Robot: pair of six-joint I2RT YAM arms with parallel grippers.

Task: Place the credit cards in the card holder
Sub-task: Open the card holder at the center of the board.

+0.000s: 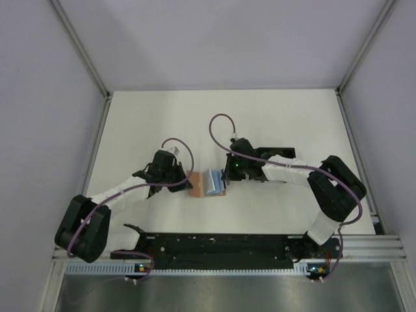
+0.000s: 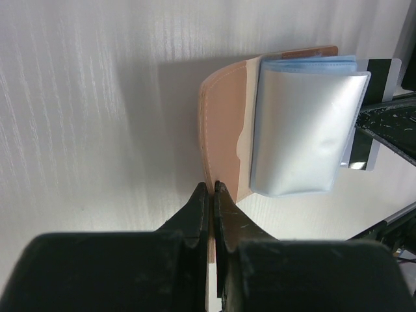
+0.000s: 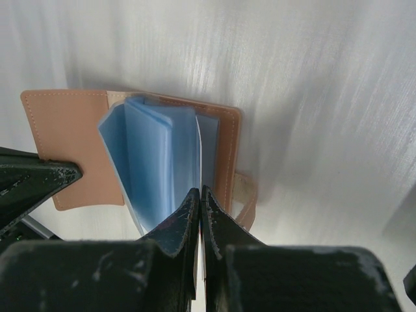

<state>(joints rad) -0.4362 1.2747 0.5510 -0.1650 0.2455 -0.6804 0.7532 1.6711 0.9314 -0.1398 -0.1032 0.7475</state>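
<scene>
The tan card holder (image 1: 195, 182) lies open mid-table, with its pale blue plastic sleeves (image 1: 212, 182) fanned upward. My left gripper (image 1: 184, 181) is shut on the edge of the tan cover (image 2: 224, 117), pinning it at the fingertips (image 2: 205, 195). My right gripper (image 1: 227, 175) is shut on a thin pale card with a black stripe (image 2: 382, 73). The card is held edge-on (image 3: 200, 156) between the sleeves (image 3: 153, 162) and the right cover (image 3: 224, 149). The yellow-orange card is out of view.
A black square tray (image 1: 278, 154) sits behind the right arm. A tan strap loop (image 3: 247, 198) sticks out from the holder's right side. Metal frame posts (image 1: 97, 130) border the white table, and a black rail (image 1: 214, 246) runs along the near edge.
</scene>
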